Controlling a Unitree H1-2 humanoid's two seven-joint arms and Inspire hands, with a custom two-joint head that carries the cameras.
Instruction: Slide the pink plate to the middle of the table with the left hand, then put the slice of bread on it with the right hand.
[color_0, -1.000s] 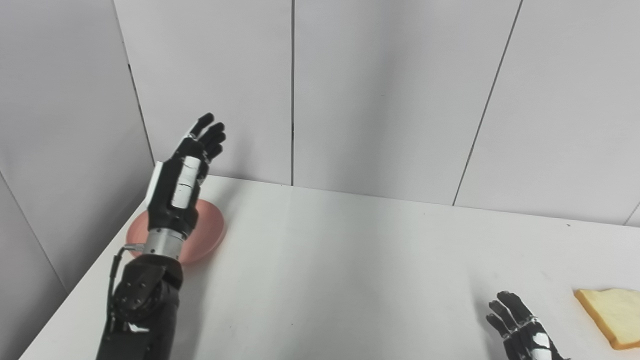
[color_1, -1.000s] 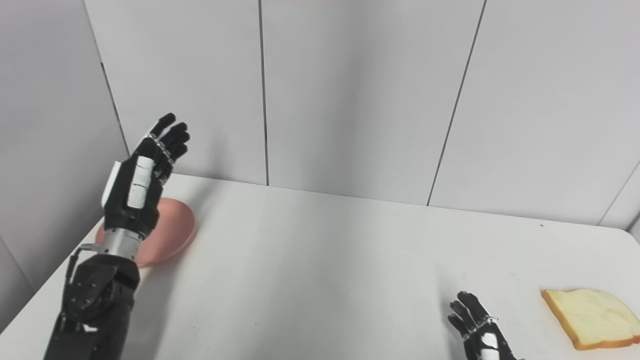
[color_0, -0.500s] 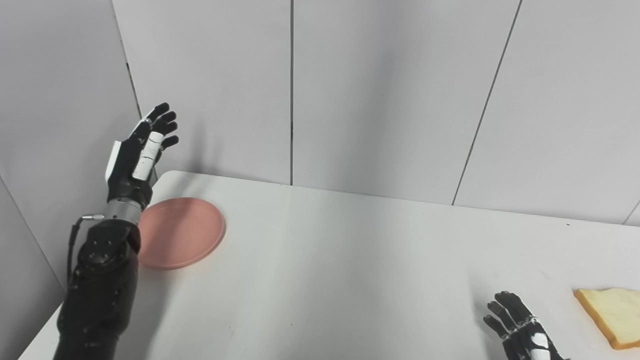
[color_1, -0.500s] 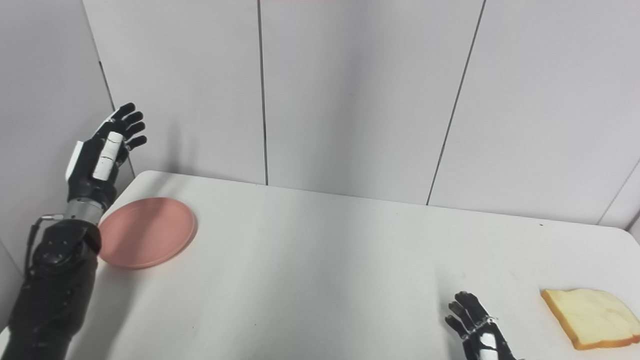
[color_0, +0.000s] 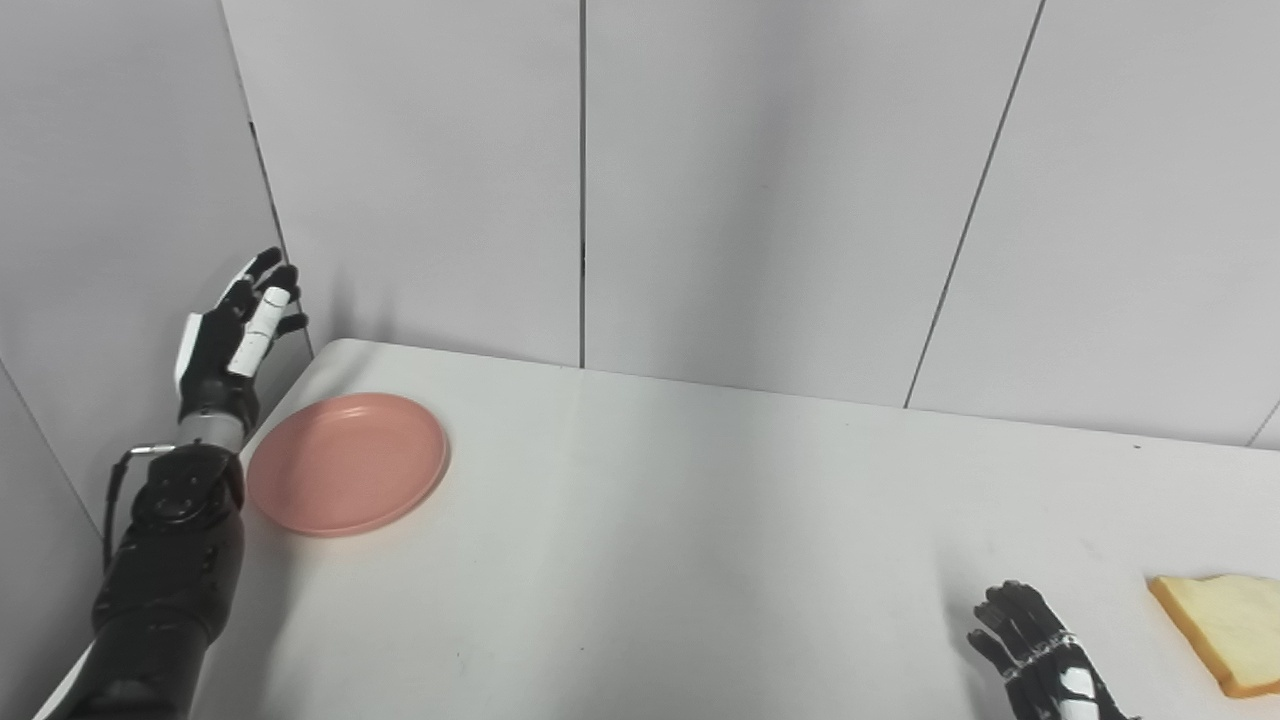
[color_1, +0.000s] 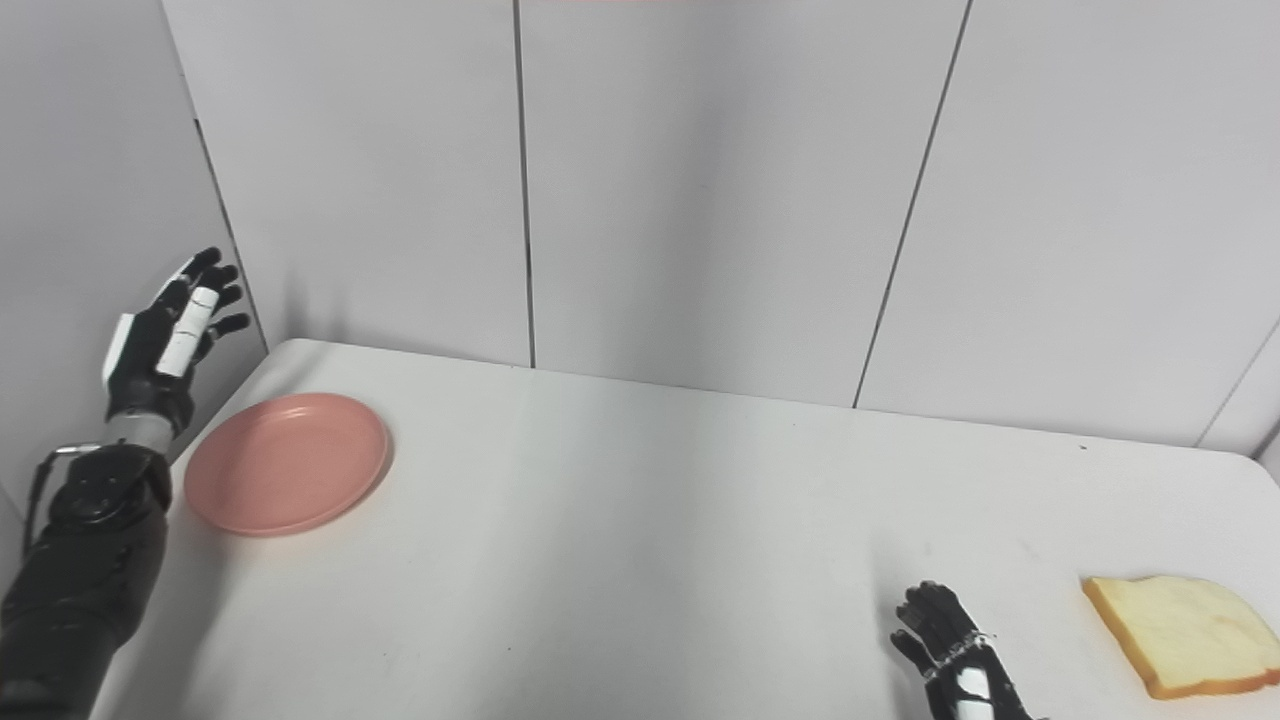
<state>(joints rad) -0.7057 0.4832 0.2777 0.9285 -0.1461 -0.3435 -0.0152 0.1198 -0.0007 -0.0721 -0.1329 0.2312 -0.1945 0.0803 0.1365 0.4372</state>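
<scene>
The pink plate (color_0: 347, 463) lies flat near the table's far left corner. My left hand (color_0: 232, 342) is open and empty, raised upright just left of the plate beyond the table's left edge, not touching it. The slice of bread (color_1: 1182, 632) lies flat at the table's right side near the front. My right hand (color_1: 948, 658) is open and empty, low at the bottom edge, left of the bread and apart from it.
The white table (color_0: 700, 520) stands against grey wall panels (color_0: 760, 190) at the back. A side wall panel (color_0: 110, 230) stands close behind my left hand.
My left hand has moved left and down, from above the plate to beside its left rim, uncovering the plate. The plate, the bread and the right hand have stayed put.
</scene>
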